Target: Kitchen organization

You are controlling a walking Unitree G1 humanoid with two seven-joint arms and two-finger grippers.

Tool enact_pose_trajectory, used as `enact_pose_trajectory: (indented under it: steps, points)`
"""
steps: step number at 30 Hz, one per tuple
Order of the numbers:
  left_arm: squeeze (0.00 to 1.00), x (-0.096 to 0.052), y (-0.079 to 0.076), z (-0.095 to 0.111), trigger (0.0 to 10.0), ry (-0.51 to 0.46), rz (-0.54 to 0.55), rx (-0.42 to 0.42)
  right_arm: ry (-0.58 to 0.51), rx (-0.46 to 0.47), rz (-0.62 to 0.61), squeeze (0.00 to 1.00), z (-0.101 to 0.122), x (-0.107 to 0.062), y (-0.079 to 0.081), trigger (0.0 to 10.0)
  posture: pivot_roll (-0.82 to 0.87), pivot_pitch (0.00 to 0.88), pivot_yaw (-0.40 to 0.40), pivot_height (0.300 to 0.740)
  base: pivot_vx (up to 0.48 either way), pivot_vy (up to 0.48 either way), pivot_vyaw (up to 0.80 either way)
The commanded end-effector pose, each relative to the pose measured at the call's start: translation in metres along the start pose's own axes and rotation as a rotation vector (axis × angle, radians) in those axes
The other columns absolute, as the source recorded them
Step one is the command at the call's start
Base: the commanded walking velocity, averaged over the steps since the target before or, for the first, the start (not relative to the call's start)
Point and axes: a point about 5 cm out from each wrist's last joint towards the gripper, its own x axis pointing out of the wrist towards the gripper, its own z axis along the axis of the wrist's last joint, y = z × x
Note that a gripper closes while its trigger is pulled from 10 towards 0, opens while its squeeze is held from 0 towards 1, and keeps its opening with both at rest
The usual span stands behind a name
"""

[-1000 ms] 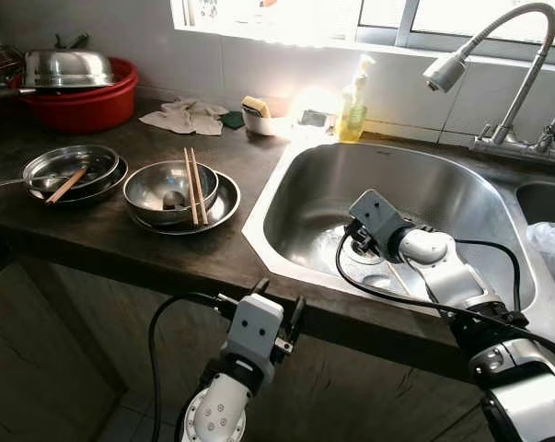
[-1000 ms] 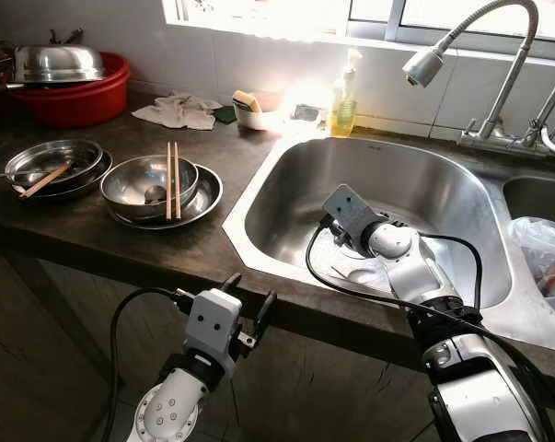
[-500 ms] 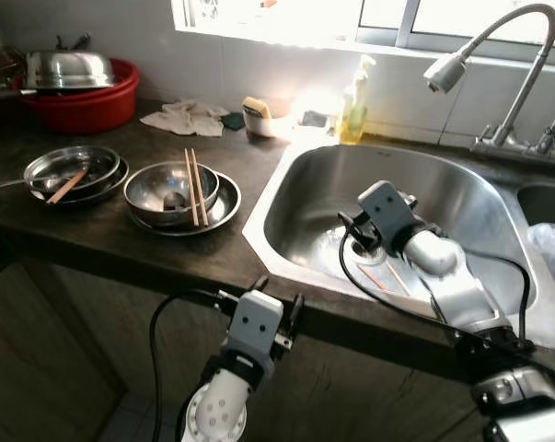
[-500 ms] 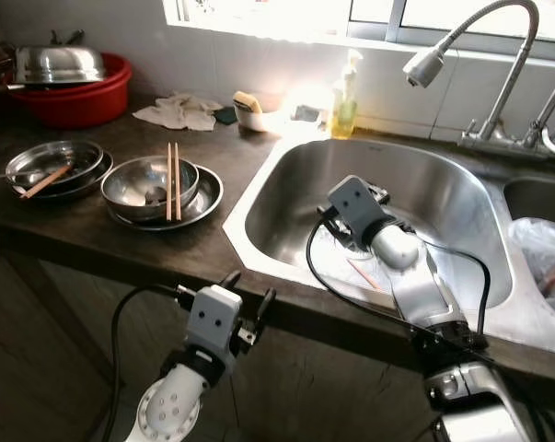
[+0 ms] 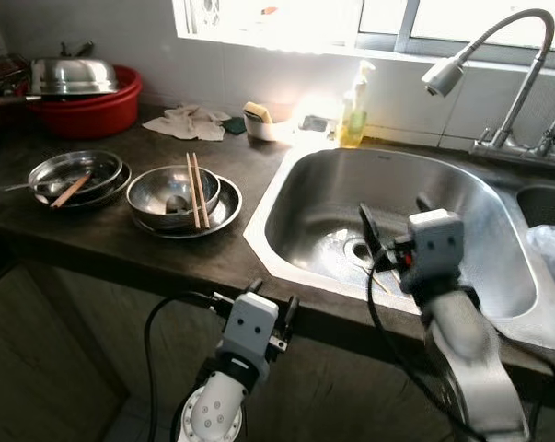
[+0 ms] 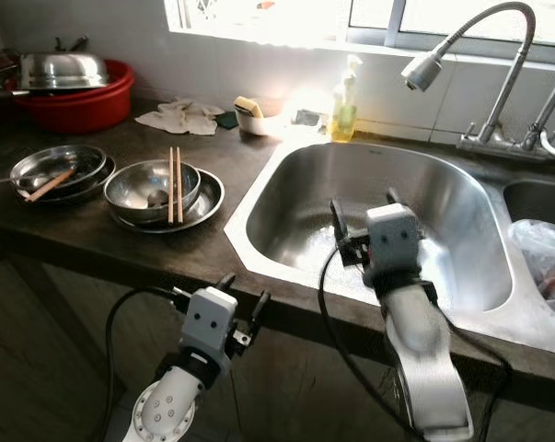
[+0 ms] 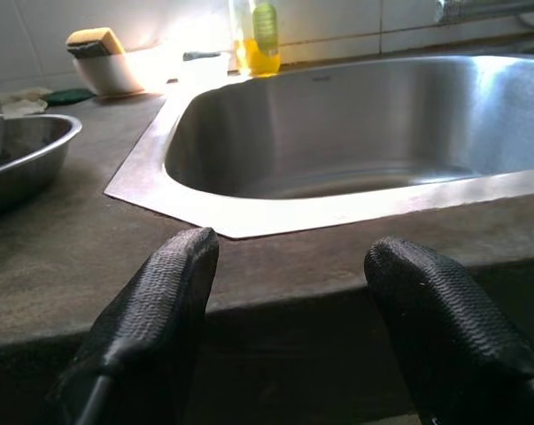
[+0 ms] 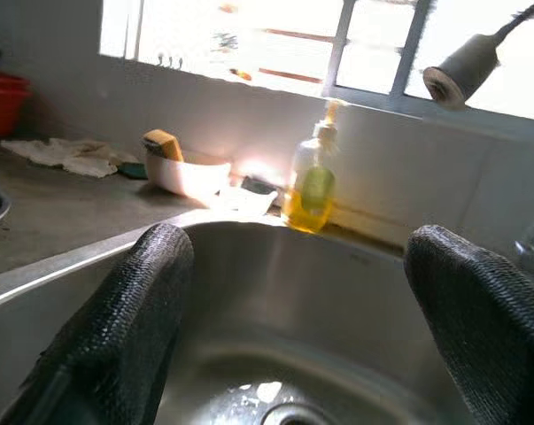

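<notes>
A dark counter (image 5: 121, 235) is seen under a bright window, with a steel sink (image 5: 286, 184) set into it on the right and a tap (image 5: 498, 55) arched over the far rim. On the left of the counter, a bowl (image 5: 171, 189) is stacked on a plate with chopsticks (image 5: 195, 177) laid across it; just left of that, a second stack of dishes (image 5: 75, 173) is seen, with one stick resting in it. Further back, a red basin (image 5: 88, 101) holds a steel lid, a cloth (image 5: 192, 120) lies crumpled, and a soap bottle (image 5: 354, 110) stands at the sink's far edge beside a small white dish with a sponge (image 5: 257, 110).

The right gripper (image 5: 394, 226) is held above the sink's basin, fingers spread wide and nothing between them; in its wrist view the basin and drain are looked down on between the two black pads (image 8: 116, 328). The left gripper (image 5: 270, 299) is parked low, in front of the counter's near edge, also spread and empty, aimed at the counter face.

Something thin and pale can be made out on the sink floor near the drain (image 5: 358, 249), though what it is cannot be told.

The step in hand is judged to be a pause between loads. Next, the dirty dishes would likely be fetched: the left arm must be raised above the counter edge, then a reach made to the bowl, with the loose chopsticks liable to roll off if it is tipped.
</notes>
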Motion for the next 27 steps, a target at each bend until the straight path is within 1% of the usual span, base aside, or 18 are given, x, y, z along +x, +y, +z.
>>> enact_pose_trajectory:
  steps: [1, 6, 8, 9, 11, 15, 27]
  points:
    - [0.00, 0.000, -0.001, 0.003, 10.0, -0.014, -0.010, -0.002, 0.003, 0.034, -0.033, 0.00, 0.004, -0.009, 0.000, 10.0, 0.20, 0.000, -0.058, 0.740, 0.000, 0.000, 0.00]
    - [0.00, 0.003, -0.002, 0.005, 10.0, -0.024, -0.012, -0.013, 0.044, 0.098, -0.043, 0.00, 0.000, -0.028, 0.011, 10.0, 0.18, 0.000, -0.044, 0.740, 0.000, 0.000, 0.00]
    - [0.00, 0.003, -0.003, 0.004, 10.0, -0.016, -0.006, -0.024, 0.066, 0.109, -0.066, 0.00, -0.003, -0.033, 0.012, 10.0, 0.18, 0.000, -0.042, 0.740, 0.000, 0.000, 0.00]
    - [0.00, 0.004, -0.004, 0.005, 10.0, -0.017, -0.009, -0.031, 0.092, 0.114, -0.104, 0.00, -0.007, -0.037, 0.010, 10.0, 0.18, 0.000, -0.040, 0.740, 0.000, 0.000, 0.00]
    - [0.00, 0.004, -0.005, 0.006, 10.0, -0.020, -0.009, -0.031, 0.100, 0.121, -0.117, 0.00, -0.009, -0.038, 0.009, 10.0, 0.18, 0.000, -0.041, 0.740, 0.000, 0.000, 0.00]
    - [0.00, 0.002, -0.005, 0.005, 10.0, -0.014, -0.010, -0.039, 0.112, 0.130, -0.116, 0.00, -0.008, -0.042, 0.015, 10.0, 0.17, 0.000, -0.029, 0.740, 0.000, 0.000, 0.00]
    - [0.00, -0.001, -0.007, 0.000, 10.0, 0.008, -0.023, -0.036, 0.128, 0.138, -0.095, 0.00, -0.010, -0.041, 0.023, 10.0, 0.18, 0.000, -0.031, 0.740, 0.000, 0.000, 0.00]
